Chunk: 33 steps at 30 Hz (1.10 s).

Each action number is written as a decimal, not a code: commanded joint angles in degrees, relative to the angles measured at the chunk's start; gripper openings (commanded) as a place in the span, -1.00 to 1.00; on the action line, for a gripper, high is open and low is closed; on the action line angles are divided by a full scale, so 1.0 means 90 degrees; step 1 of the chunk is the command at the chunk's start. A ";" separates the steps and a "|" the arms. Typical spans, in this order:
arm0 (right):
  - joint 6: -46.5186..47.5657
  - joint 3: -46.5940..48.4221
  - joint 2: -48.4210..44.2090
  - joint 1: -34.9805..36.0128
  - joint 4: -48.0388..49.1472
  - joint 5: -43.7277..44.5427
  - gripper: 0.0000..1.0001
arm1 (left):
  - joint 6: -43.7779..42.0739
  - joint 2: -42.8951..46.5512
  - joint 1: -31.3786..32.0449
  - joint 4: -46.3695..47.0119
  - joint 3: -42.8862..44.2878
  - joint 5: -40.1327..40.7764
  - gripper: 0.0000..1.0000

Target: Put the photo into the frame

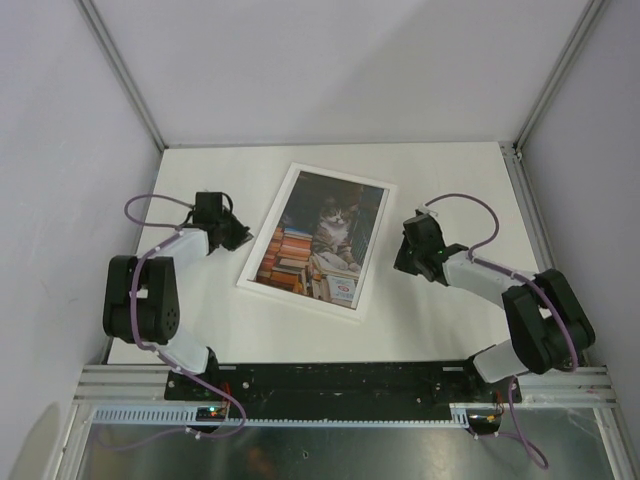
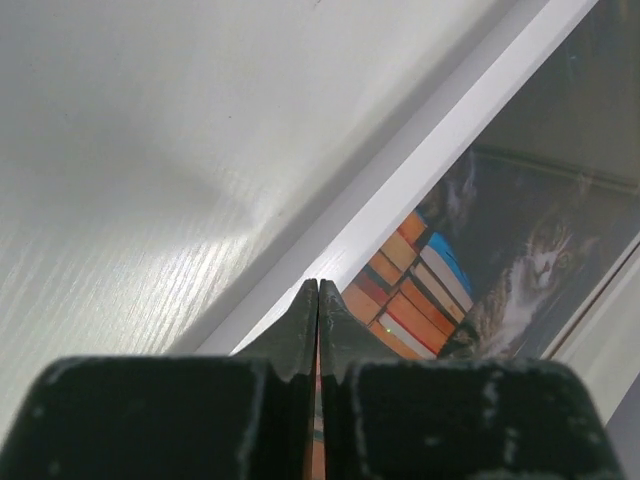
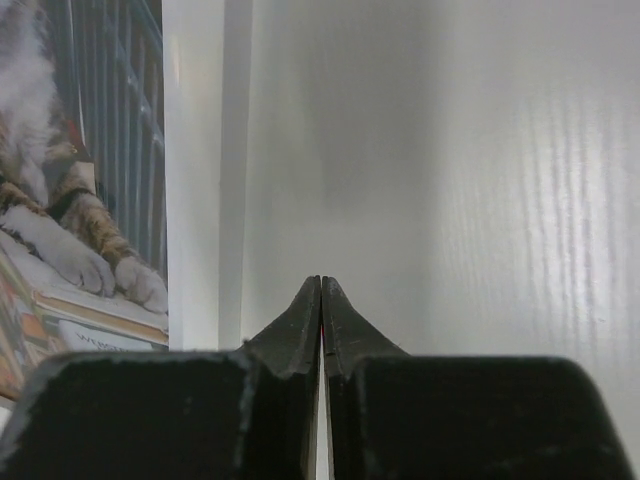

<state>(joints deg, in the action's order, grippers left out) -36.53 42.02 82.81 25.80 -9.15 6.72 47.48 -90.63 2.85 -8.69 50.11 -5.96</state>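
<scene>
The photo (image 1: 321, 236), a cat among stacked books, lies inside the white frame (image 1: 262, 235) in the middle of the table, picture side up. Its books and cat show in the left wrist view (image 2: 500, 270), with the frame's white border (image 2: 430, 165) crossing diagonally. The right wrist view shows the cat's paws on the photo (image 3: 80, 230) and the frame's edge (image 3: 195, 170). My left gripper (image 1: 243, 237) hovers just left of the frame, jaws pressed together (image 2: 318, 285) on nothing. My right gripper (image 1: 403, 262) sits just right of the frame, also shut (image 3: 321, 280) and empty.
White table (image 1: 440, 180) with grey enclosure walls on three sides and metal corner posts (image 1: 515, 150). A black rail (image 1: 330, 385) with the arm bases runs along the near edge.
</scene>
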 commanded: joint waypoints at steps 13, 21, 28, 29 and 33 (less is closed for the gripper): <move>-0.0360 0.0006 0.1066 0.0299 0.1110 -0.0420 -1.00 | 0.0087 -0.0375 0.0093 0.0294 -0.0605 0.0127 -0.99; -0.0342 0.0008 0.1153 0.0315 0.1184 -0.0438 -1.00 | 0.0277 -0.0021 0.0111 0.0320 -0.0670 0.0471 -0.99; -0.0306 0.0006 0.1179 0.0316 0.1129 -0.0445 -1.00 | 0.0330 0.0132 -0.0442 0.0330 -0.0331 0.0416 -1.00; -0.0306 0.0003 0.1189 0.0317 0.1126 -0.0444 -1.00 | 0.0325 0.0082 -0.0531 0.0320 -0.0308 0.0407 -1.00; -0.0315 0.0008 0.1229 0.0316 0.1148 -0.0452 -1.00 | 0.0316 -0.0183 -0.0649 0.0329 -0.0319 0.0307 -1.00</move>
<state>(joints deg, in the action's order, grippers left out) -39.31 42.02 92.27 28.34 2.20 2.22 50.04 -91.72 -1.65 -5.28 45.23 -3.64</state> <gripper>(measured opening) 0.009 0.005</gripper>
